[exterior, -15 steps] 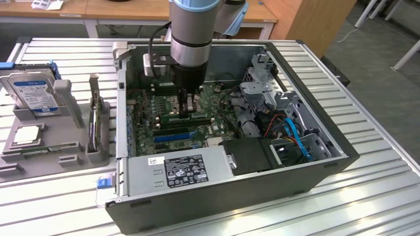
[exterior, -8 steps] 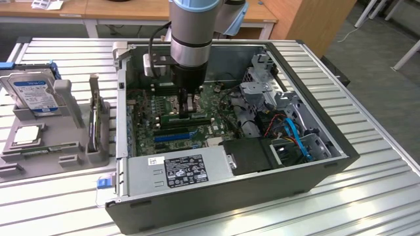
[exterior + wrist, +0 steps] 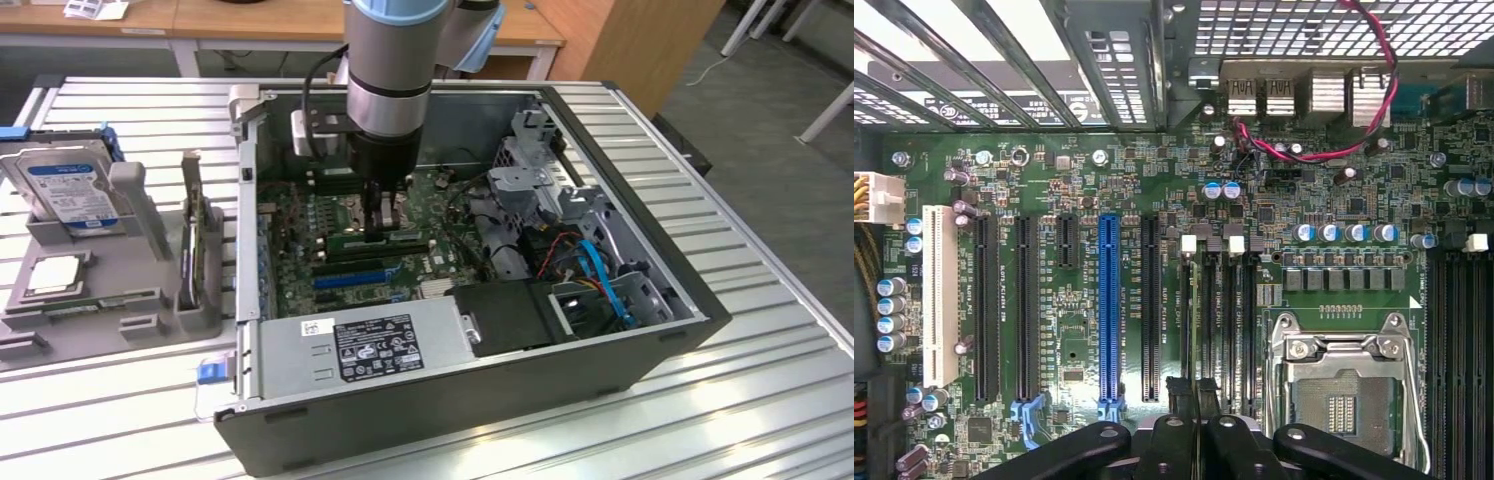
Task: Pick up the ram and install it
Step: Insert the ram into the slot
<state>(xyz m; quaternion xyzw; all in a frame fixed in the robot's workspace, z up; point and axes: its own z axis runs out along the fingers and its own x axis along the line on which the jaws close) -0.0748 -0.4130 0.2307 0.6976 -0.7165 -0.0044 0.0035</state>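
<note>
Deep inside the open computer case (image 3: 441,420), near its centre, the gripper (image 3: 388,228) hangs straight down over the motherboard (image 3: 296,225), jaws drawn almost fully together. Pinched between them, as far as the exterior view shows, is the ram (image 3: 411,240). It is a green stick with dark chips lying along the 9-to-3 o'clock line, just toward 12 o'clock of the blue slot (image 3: 354,273). Whether it is seated I cannot tell.

From the wrist view the gripper (image 3: 1192,392) sits over black memory slots (image 3: 1229,320) with white latches, between the blue slot (image 3: 1108,300) and the empty processor socket (image 3: 1344,395). White lettering printed beside the slots is too fine to read.

At 6 o'clock in the case the power supply (image 3: 360,345) bears a black-and-white label crowded with marks, none legible. Out at 9 o'clock, a grey fixture (image 3: 80,300) on the slatted table (image 3: 761,400) holds a hard drive (image 3: 67,190) with a blue label, unreadable, and a square silver processor chip (image 3: 54,275).
</note>
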